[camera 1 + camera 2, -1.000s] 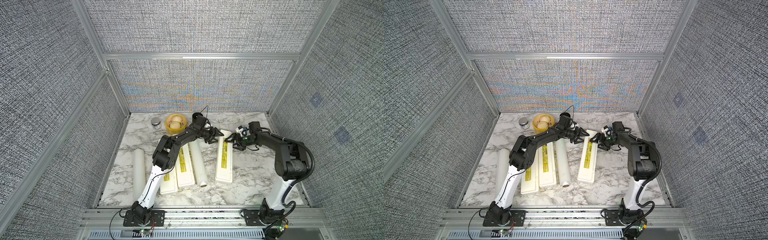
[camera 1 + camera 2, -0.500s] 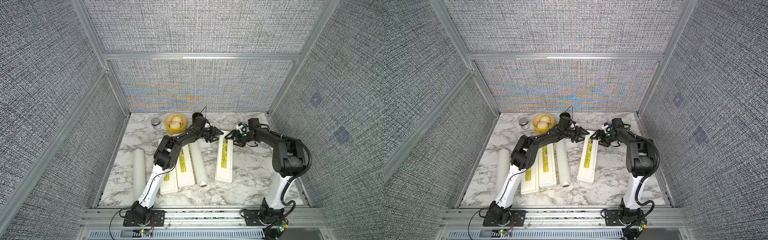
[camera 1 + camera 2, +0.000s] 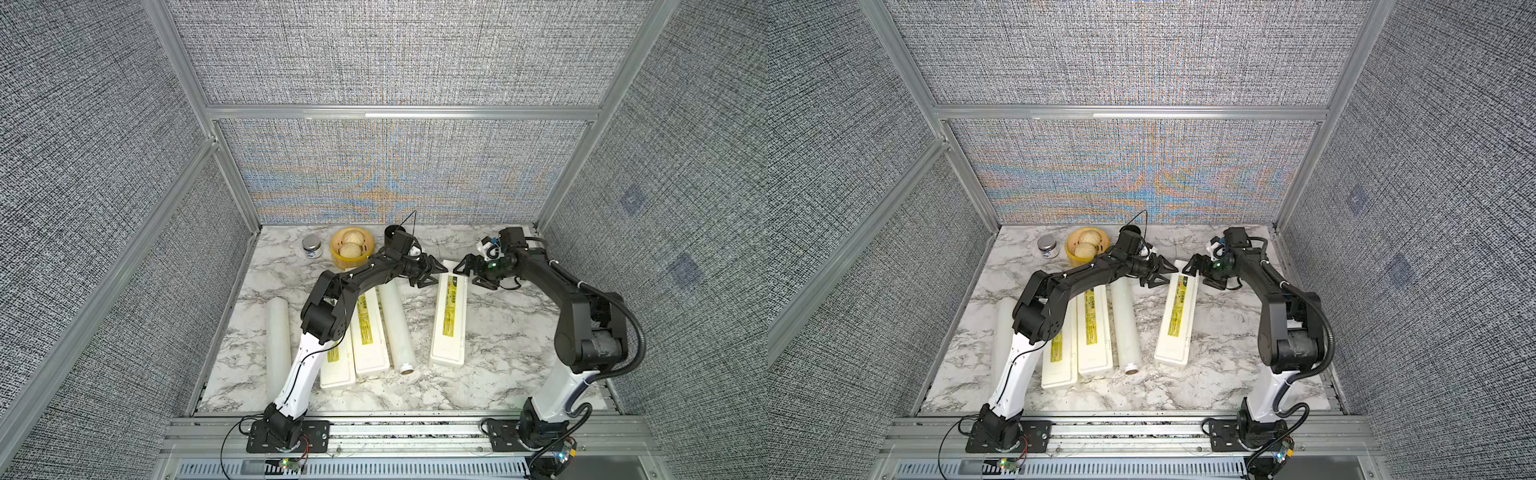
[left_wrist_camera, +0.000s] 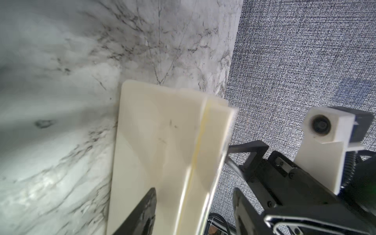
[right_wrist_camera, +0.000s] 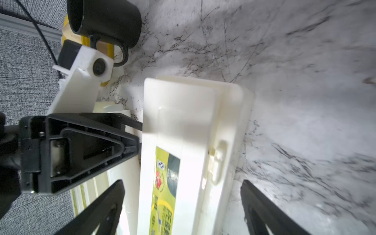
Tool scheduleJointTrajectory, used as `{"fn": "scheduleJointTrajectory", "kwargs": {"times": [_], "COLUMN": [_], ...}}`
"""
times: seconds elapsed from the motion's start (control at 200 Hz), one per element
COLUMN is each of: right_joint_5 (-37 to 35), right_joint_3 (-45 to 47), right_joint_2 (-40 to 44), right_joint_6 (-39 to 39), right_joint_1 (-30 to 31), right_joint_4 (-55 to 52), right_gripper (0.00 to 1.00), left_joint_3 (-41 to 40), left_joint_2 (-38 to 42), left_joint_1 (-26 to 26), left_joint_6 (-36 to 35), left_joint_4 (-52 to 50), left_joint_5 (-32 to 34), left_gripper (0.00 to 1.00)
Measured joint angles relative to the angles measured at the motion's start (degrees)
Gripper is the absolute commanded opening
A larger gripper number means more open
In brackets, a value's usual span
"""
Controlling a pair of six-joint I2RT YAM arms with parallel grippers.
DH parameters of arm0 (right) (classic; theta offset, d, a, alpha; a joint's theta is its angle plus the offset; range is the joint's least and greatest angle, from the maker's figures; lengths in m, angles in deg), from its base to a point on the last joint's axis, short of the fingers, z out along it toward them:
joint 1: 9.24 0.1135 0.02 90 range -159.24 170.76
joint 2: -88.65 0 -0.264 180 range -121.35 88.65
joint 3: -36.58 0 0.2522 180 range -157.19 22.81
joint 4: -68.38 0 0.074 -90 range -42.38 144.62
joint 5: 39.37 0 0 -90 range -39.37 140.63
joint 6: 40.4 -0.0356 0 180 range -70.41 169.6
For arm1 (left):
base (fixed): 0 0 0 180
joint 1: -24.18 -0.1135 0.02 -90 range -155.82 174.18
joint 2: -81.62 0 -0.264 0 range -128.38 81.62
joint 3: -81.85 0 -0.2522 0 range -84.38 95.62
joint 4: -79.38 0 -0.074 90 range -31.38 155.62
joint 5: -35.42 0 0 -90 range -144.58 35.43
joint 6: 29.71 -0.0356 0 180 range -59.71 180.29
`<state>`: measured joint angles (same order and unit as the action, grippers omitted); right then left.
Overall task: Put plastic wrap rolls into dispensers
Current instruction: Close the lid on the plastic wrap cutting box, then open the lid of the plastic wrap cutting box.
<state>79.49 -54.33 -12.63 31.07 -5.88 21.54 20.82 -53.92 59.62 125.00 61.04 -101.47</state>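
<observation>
The left tool (image 3: 439, 275) meets the right-hand dispenser (image 3: 449, 324) at the far end of its long left edge. Its jaws stand part open there, at the rim of the lid. In the left wrist view one finger (image 4: 147, 211) lies across the cream lid, and its partner shows to the right of it. The right tool (image 3: 467, 274) faces it from the other side with jaws spread wide, straddling the same far end. In the right wrist view the box runs between the two fingers (image 5: 118, 189) with a gap showing on the clip side. Whether either finger touches it I cannot tell. This dispenser lies right of the surface's middle, lengthwise from the near edge toward the far edge, label strip up.

To its left, apart from it, a plastic wrap roll (image 3: 397, 328) lies roughly parallel, its brown core end toward the near edge. Just beside that roll's left side is a second dispenser (image 3: 369, 336). A third dispenser (image 3: 337, 365) lies next to that one, partly under the left arm. Both show their labelled lids on top. A second roll (image 3: 277, 345) lies well apart, near the left edge.

Along the far edge stand a small lidded jar (image 3: 311, 247), a yellow steamer (image 3: 351, 249) holding two buns, and a black mug (image 3: 390, 233).

The surface (image 3: 498, 332) is white marble with grey veins. Grey woven panels in aluminium frames wall it on three sides. Both arm bases sit on a metal rail (image 3: 415, 432) along the near edge.
</observation>
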Motion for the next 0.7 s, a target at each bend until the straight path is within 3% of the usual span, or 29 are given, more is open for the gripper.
{"fn": "scheduleJointTrajectory", "kwargs": {"times": [0.315, 0.701], "right_joint_5": [-15.5, -24.7], "right_joint_3": [0.0, -0.2], "right_joint_2": [4.5, 1.2], "right_joint_6": [-1.6, -9.6], "right_joint_1": [9.5, 18.4], "right_joint_4": [-10.8, -13.3], "right_gripper": [0.94, 0.97], "left_joint_3": [-5.5, -12.8], "left_joint_2": [6.3, 9.7], "left_joint_1": [-1.5, -2.6], "left_joint_6": [-6.9, -8.9], "left_joint_4": [-5.8, -4.9], "left_joint_5": [1.9, 1.9], "left_gripper": [0.59, 0.60]}}
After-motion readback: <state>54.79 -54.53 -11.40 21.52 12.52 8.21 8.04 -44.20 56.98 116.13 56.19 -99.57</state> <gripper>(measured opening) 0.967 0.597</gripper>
